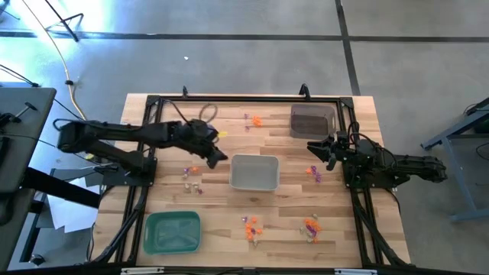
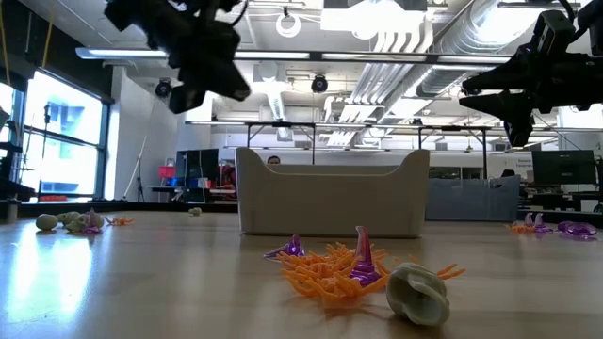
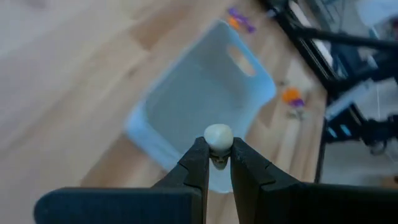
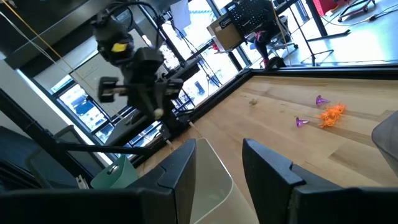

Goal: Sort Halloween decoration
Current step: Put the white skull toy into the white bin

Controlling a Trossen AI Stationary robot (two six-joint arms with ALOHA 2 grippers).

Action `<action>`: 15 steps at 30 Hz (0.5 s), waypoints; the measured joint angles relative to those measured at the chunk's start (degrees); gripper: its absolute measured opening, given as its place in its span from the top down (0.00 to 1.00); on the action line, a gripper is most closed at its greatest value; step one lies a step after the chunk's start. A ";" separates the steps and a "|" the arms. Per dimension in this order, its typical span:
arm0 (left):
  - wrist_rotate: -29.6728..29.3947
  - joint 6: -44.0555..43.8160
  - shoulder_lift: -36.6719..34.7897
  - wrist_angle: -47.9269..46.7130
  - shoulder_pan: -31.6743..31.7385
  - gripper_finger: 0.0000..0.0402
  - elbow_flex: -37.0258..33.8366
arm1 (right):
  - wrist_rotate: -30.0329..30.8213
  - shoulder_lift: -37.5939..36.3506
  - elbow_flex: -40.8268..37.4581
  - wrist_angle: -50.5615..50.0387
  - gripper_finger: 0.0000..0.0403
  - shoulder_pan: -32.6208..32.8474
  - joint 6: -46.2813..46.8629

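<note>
My left gripper (image 3: 217, 154) hangs in the air just left of the grey tray (image 1: 254, 173), shut on a tiny pale whitish-beige skull trinket (image 3: 218, 136); the grey tray (image 3: 199, 112) lies below it in the left wrist view. My right gripper (image 4: 219, 163) is open and empty, raised above the table right of the grey tray, near a purple and orange cluster (image 1: 314, 173). More orange, purple and pale trinkets lie in small clusters on the table top (image 1: 251, 227), (image 1: 310, 227), (image 1: 192, 177), (image 1: 254, 120). One such heap (image 2: 353, 268) rests on the table close to the low camera. My left gripper pinches the pale skull trinket (image 3: 218, 138) between its two fingertips (image 3: 198, 163), at their free ends only. The trinket's rounded top stands out beyond the tips. It is lifted clear, above the near-left rim of the grey tray.
A green tray (image 1: 173, 231) sits at the near left of the table and a dark tray (image 1: 312, 121) at the far right. A black frame (image 1: 153, 103) runs around the working area. Bare wood shows between the clusters.
</note>
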 joint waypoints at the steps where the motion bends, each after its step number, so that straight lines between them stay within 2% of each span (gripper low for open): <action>1: -0.01 0.80 1.83 -0.18 -0.86 0.93 1.45 | -0.02 0.00 0.01 0.00 0.69 0.01 -0.01; 9: -1.24 3.81 14.67 -3.62 -4.48 0.92 10.39 | 0.00 0.00 0.00 0.00 0.69 0.00 0.00; 15: -1.54 3.27 17.99 -3.43 -4.68 0.83 12.93 | 0.00 0.01 0.01 0.00 0.69 0.01 0.00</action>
